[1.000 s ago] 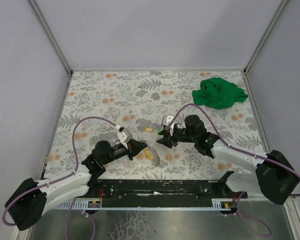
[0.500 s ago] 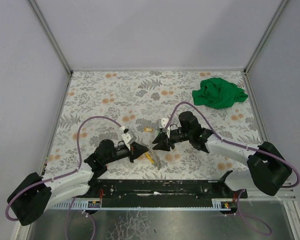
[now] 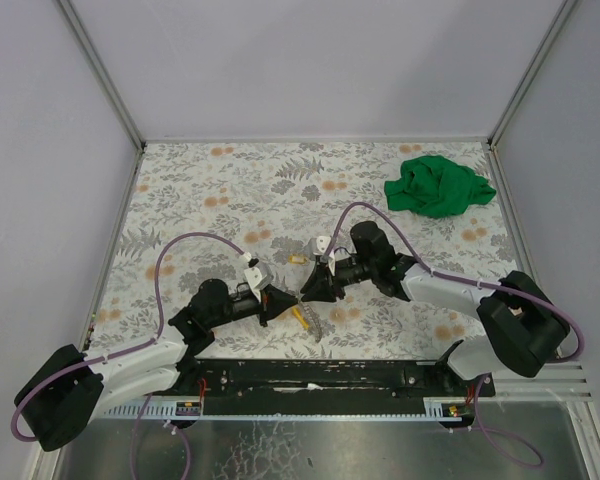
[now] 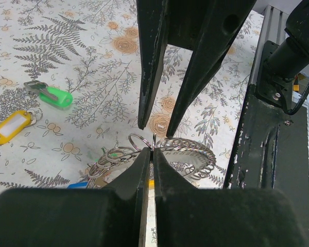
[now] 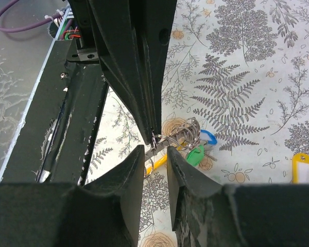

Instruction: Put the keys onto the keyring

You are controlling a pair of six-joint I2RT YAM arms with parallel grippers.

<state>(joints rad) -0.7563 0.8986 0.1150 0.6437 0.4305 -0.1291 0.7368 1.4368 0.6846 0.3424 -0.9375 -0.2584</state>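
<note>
left fingers [image 4: 127, 177] clamped on thin silvery wire keyring [image 4: 135, 139]; right fingers [image 4: 152, 62] apart beside it | yellow-tagged metal key [image 4: 10, 126]; green-tagged metal key [image 4: 54, 96]; both loose, unthreaded

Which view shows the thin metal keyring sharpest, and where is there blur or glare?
Left wrist: thin silvery metal keyring sharp, the left gripper itself a dark blur. Right wrist: same ring glints slightly, the right gripper soft. Top external: even light, ring tiny.

Crumpled green cloth [image 3: 438, 186] lies near the far right corner of the worktop [image 3: 230, 180] | grey fern and orange flower print covers it | pale lilac walls [image 3: 310, 60] on three sides | black rail [image 3: 320, 375] along near edge
</note>
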